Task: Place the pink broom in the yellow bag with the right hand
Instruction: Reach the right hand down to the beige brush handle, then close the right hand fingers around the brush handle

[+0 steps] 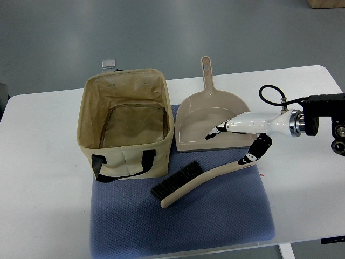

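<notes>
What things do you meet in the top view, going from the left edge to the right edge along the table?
Yellow bag → pink broom → right hand, its arm entering from the right edge.

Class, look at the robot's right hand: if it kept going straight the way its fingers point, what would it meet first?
The right hand points left over the dustpan; beyond that, it would probably meet the yellow bag wall, though its height is unclear.

The bag (126, 121) is yellowish tan with black handles. The broom (199, 181) has a beige handle and black bristles; the dustpan (211, 116) is beige too. A blue textured mat (183, 221) covers the white bench (43, 178). The right hand (245, 137) is white with black fingers (259, 150).
</notes>
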